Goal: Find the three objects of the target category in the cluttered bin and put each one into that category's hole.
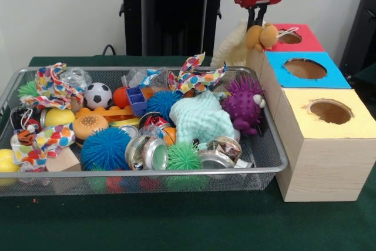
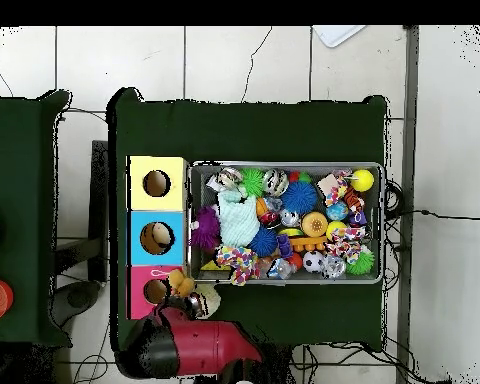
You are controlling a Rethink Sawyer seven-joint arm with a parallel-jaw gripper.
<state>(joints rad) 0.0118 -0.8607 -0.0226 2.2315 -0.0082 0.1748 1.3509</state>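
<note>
1. Your fingers [image 1: 257, 17] hang closed on the orange-brown bear [image 1: 262, 36], pinching it from above so it dangles just short of the red-surround hole [image 1: 290, 37].
2. In the overhead view the same bear [image 2: 180, 287] sits at the edge of that hole [image 2: 156, 290], beside it rather than over the opening.
3. You look to be in the delivery step: one plush animal is carried and not yet dropped.
4. Next, I judge you need to shift the fingers sideways until the bear hangs squarely over the round cut-out, then spread them; release too soon and it may land on the red card or slip off the box.
5. A pale cream cloth hangs from your fingers along with the bear, just outside the bin [image 1: 267, 145], near the red box.
6. A small striped orange toy [image 1: 24, 137] near the bin's far end may be the tiger; it is too small to be sure.
7. Leave the purple spiky hedgehog [image 1: 244, 103] and the blue spiky ball [image 1: 106, 148] alone.
</note>
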